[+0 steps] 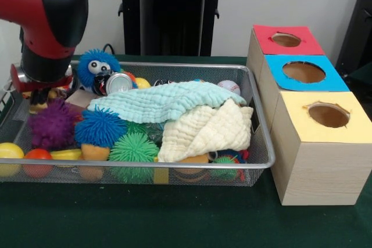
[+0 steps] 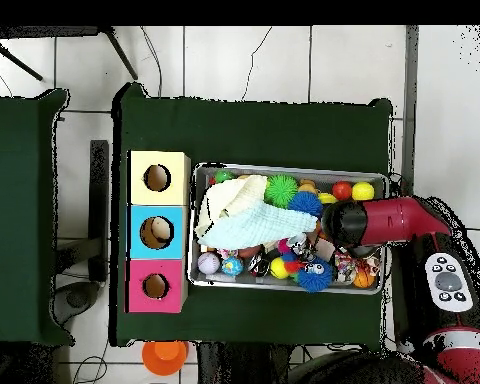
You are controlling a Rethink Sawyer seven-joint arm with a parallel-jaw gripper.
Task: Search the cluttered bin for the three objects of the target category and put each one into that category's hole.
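The silver wire-mesh bin lies on the green table, crowded with toys, balls and cloths; it also shows in the overhead view. My gripper hangs from the red and black arm into the bin's far left corner, just above a yellowish-brown soft thing that is mostly hidden. In the overhead view the arm covers the gripper, and an orange ball lies beside it at the bin's corner. Three wooden boxes with holes stand beside the bin: red, blue and yellow.
A mint cloth and a cream cloth cover the bin's middle. Purple, blue and green puffer balls lie at the front left. A blue fuzzy toy with eyes and a can lie beside the gripper.
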